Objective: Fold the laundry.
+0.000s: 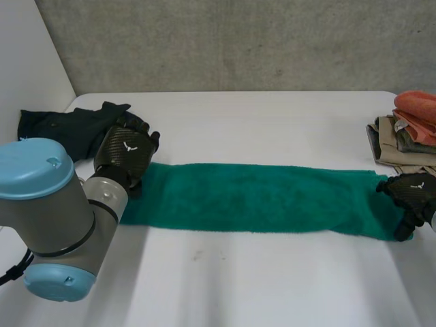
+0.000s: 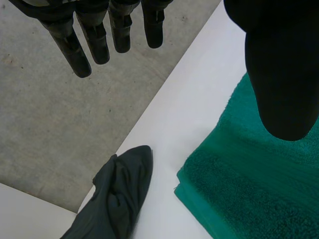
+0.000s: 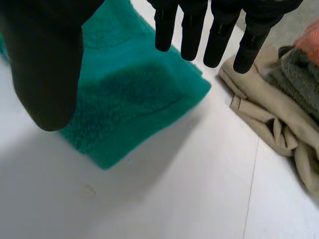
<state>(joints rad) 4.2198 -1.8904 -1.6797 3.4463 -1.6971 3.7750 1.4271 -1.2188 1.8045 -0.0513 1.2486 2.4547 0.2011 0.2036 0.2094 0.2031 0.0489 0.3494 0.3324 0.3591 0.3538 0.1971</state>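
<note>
A green towel (image 1: 259, 199) lies across the table as a long folded strip. My left hand (image 1: 127, 151) hovers over its left end, fingers (image 2: 89, 40) straight and apart from the thumb (image 2: 284, 74), holding nothing; the towel's folded corner (image 2: 239, 199) lies below the thumb. My right hand (image 1: 411, 195) is at the towel's right end, open, with the fingers (image 3: 214, 30) straight and mostly past the towel's edge (image 3: 144, 104), and the thumb (image 3: 45, 64) over the towel.
A dark garment (image 1: 65, 126) lies bunched at the back left, close to my left hand, also seen as the dark garment (image 2: 117, 199) beside the towel. A pile of beige, grey and orange clothes (image 1: 405, 129) sits at the right edge, near my right hand.
</note>
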